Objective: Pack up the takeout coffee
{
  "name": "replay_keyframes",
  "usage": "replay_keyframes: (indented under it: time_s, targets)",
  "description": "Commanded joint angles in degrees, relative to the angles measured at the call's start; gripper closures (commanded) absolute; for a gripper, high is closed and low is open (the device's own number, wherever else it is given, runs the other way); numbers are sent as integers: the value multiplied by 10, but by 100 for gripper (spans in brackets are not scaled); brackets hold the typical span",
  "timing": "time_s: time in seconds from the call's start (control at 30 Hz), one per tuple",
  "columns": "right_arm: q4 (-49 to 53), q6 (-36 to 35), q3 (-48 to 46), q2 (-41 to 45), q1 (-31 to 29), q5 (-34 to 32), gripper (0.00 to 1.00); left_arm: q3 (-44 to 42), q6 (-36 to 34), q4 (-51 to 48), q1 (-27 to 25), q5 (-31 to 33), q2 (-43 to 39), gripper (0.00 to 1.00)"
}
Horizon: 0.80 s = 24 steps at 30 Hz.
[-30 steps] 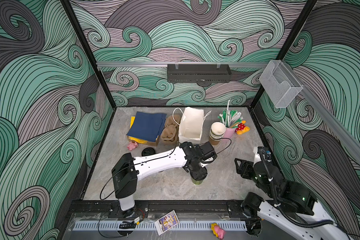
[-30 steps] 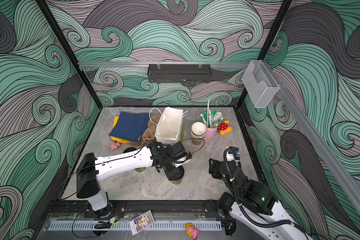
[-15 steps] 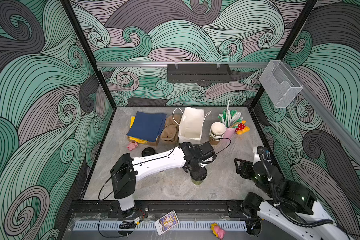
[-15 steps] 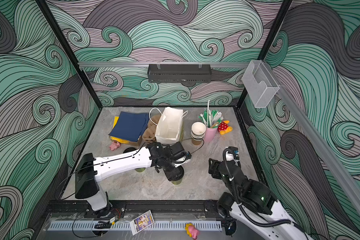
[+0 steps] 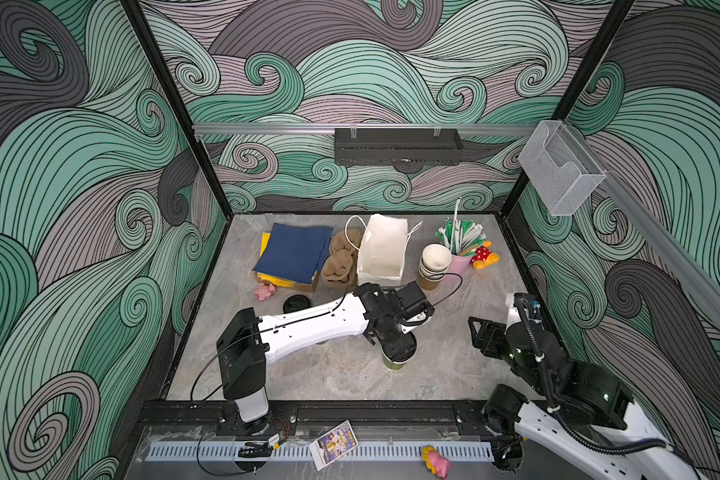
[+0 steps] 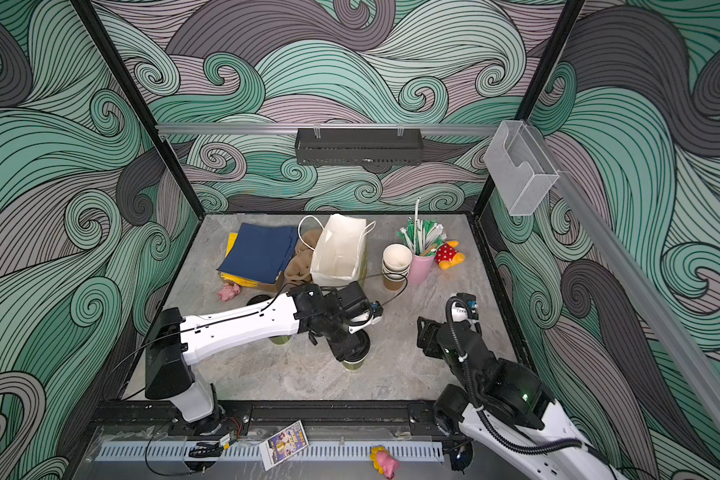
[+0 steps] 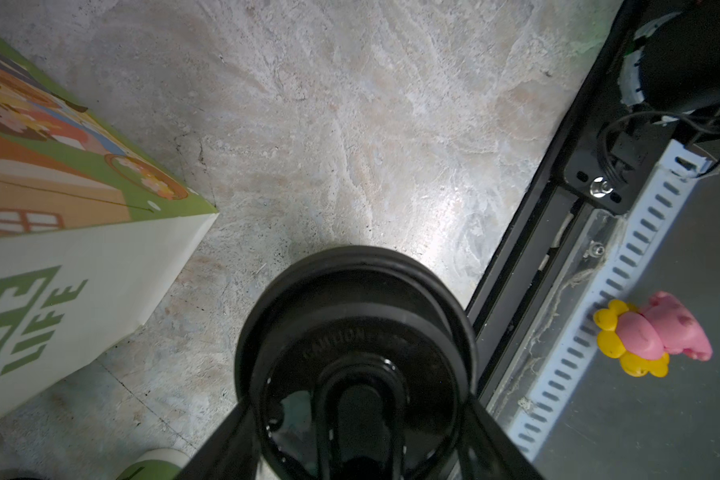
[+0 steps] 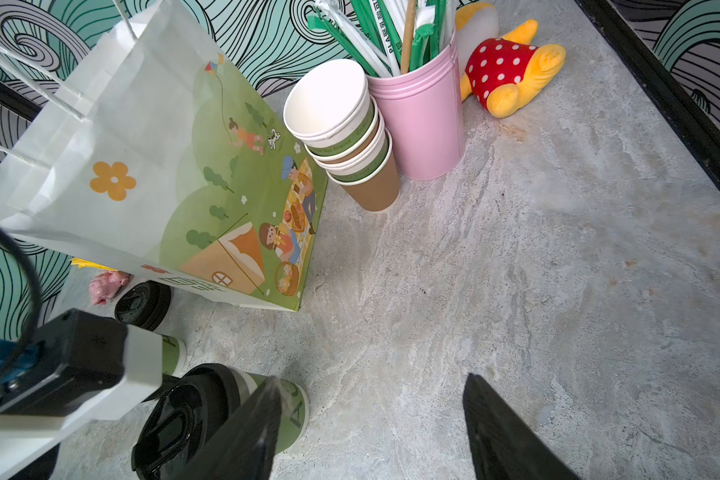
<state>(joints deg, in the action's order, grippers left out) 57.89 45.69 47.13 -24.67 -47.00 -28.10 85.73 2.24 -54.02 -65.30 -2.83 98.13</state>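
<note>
With the left gripper (image 7: 356,399) clamped around the round black plastic sip lid (image 7: 350,299) atop the green-patterned paper cup (image 5: 395,364) near the desk's (image 5: 341,382) front edge, and the right gripper (image 8: 373,380) gaping idle, lidding seems underway; next, probably, press evenly, then release.

Second cup (image 6: 280,340) mostly under left arm (image 6: 242,328)

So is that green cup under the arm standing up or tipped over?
Upright: the green cup stands on its base on the table, black lid on top.
</note>
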Motion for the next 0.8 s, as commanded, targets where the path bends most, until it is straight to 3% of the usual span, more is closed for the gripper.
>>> replay_keyframes:
  time_s: [0.0,0.77]
  targets:
    - [7,6,-6,3,2,-2,30,10,7,1,2,-7,-11,37]
    - [6,7,-7,6,2,-1,30,-2,6,-2,1,0,19,37]
